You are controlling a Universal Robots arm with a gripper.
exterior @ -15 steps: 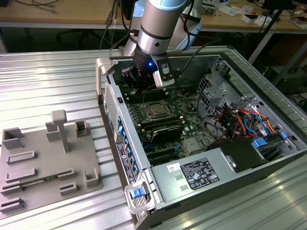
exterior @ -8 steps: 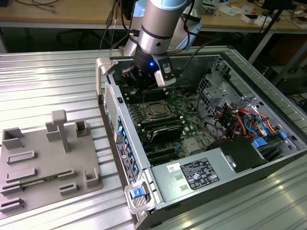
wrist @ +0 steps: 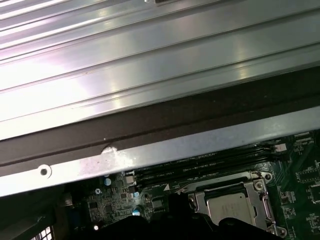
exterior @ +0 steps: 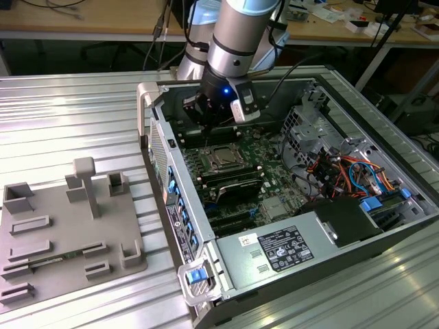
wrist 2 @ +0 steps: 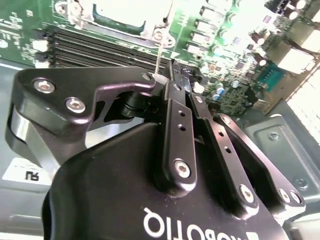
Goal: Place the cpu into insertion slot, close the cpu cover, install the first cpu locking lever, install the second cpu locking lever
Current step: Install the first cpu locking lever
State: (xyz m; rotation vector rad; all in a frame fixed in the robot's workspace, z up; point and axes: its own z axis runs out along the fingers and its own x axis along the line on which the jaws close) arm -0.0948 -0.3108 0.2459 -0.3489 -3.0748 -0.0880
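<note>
**Silver chip sits in its slot**

Grey power box [exterior: 281, 247] with a white printed sticker [exterior: 278, 248] lies at the near edge of the open computer case [exterior: 180, 199]. Past it, on the green board [exterior: 264, 154], the cpu [exterior: 223, 159] rests in its slot: small, flat, square, dull silver-tan. The cpu cover [wrist: 199, 200], a thin shiny metal frame, lies flat around it. Just beyond, the black gripper [wrist 2: 167, 76] is pinched closed on a thin wire lever [wrist 2: 158, 57].
</note>
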